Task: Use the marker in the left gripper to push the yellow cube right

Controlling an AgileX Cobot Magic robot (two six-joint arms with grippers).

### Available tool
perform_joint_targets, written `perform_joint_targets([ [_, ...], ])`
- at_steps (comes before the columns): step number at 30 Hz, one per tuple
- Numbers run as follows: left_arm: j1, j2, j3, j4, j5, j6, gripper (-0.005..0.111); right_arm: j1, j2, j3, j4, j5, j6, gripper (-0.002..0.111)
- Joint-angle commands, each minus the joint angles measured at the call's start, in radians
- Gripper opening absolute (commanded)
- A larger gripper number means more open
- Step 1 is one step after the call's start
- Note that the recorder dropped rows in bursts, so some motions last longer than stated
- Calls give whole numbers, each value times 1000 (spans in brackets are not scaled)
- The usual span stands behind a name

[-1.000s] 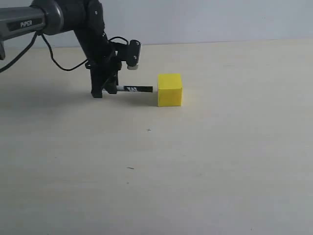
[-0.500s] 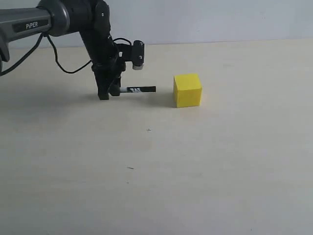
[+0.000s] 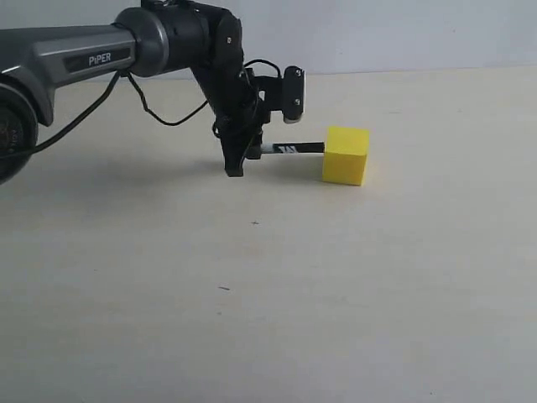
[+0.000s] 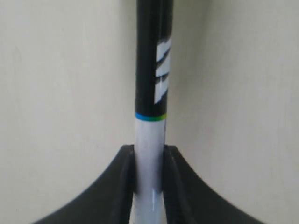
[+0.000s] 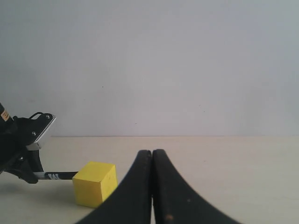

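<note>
The yellow cube (image 3: 346, 155) rests on the tan table, right of centre; it also shows in the right wrist view as the yellow cube (image 5: 95, 183). My left gripper (image 3: 237, 161) is shut on the marker (image 3: 289, 149), which lies level with its black cap end touching the cube's left face. In the left wrist view the marker (image 4: 151, 93) runs out from between the fingers of the left gripper (image 4: 149, 156), white barrel clamped, black cap beyond. My right gripper (image 5: 152, 156) is shut with nothing in it and stays out of the exterior view.
The tan table (image 3: 336, 277) stretches wide around the cube. A pale wall (image 3: 403, 34) stands behind it. The grey arm marked PIPER (image 3: 75, 57) with black cables reaches in from the left.
The left arm has swept right with the marker. The cube has slid right, and the marker's tip, apart from it half a second ago, now touches its left face.
</note>
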Motion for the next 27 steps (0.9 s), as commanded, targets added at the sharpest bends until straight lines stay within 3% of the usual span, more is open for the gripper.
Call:
perform_joint_targets([
  [1, 8, -1, -6, -3, -11, -22, 0, -5, -7, 5, -1, -2, -3, 0],
  [13, 56, -1, -6, 71, 56, -81, 0, -5, -7, 5, -1, -2, -3, 0],
  [27, -75, -1, -6, 114, -52, -79, 0, -5, -7, 5, -1, -2, -3, 0],
])
